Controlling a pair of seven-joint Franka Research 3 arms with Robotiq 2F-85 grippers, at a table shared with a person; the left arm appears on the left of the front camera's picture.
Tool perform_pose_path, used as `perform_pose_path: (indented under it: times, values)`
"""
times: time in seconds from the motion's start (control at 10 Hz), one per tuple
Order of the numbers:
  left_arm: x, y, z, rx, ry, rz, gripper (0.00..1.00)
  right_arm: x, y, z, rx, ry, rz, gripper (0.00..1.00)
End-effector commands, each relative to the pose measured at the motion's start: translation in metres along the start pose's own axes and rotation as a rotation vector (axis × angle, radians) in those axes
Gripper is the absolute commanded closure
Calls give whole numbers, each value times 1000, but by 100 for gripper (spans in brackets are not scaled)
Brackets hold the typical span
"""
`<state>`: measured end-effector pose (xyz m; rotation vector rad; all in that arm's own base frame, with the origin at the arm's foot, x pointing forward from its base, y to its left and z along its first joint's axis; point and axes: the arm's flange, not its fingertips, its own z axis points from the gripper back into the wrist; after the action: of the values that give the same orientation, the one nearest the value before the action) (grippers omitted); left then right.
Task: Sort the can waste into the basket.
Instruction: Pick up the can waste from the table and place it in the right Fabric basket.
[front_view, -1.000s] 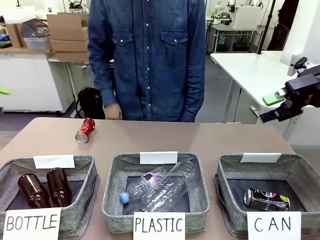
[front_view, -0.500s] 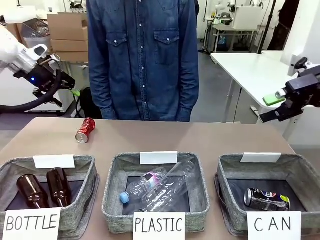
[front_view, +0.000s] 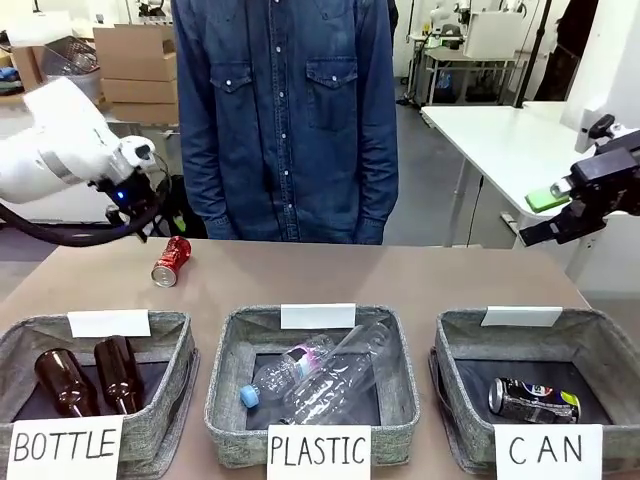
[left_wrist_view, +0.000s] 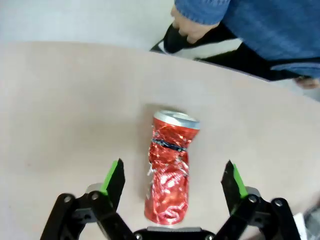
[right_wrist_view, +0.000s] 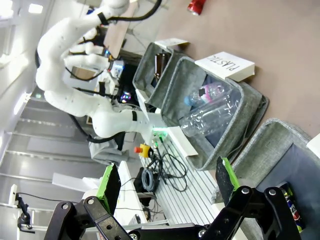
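A red dented can (front_view: 171, 261) lies on its side on the brown table at the far left. My left gripper (front_view: 140, 218) hovers just above and left of it. In the left wrist view the red can (left_wrist_view: 170, 170) lies lengthwise between the open green-padded fingers (left_wrist_view: 114, 176) of my left gripper (left_wrist_view: 172, 172), untouched. A dark can (front_view: 533, 399) lies inside the grey CAN basket (front_view: 600, 330) at the front right. My right gripper (front_view: 540, 215) hangs open and empty above the table's right edge. From the right wrist view, my right gripper (right_wrist_view: 167, 175) looks sideways toward the PLASTIC basket.
A BOTTLE basket (front_view: 165, 400) holds two brown bottles at the front left. A PLASTIC basket (front_view: 225, 380) with clear bottles stands in the middle. A person in a denim shirt (front_view: 285, 120) stands at the far edge, one hand (left_wrist_view: 192, 30) near the table.
My left arm has come in from the left and dropped over the red can. The person's hand has drawn back from the far edge. The right arm has stayed still.
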<state>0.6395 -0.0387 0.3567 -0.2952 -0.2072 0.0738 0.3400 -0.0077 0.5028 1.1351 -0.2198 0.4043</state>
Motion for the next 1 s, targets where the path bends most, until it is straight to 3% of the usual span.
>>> perform_pose_path:
  times: [0.0,0.3,0.6,0.9]
  values:
    - [6,-5,-14,32,45,-14,0,1,0,1,0,7,19,0]
    - [3,-20,-43,87,102,-133,0,1,0,1,0,7,19,0]
    - [5,-24,-53,150,108,-145,0,1,0,1,0,7,19,0]
    - [6,-26,-53,181,96,-144,85,1,0,1,0,7,19,0]
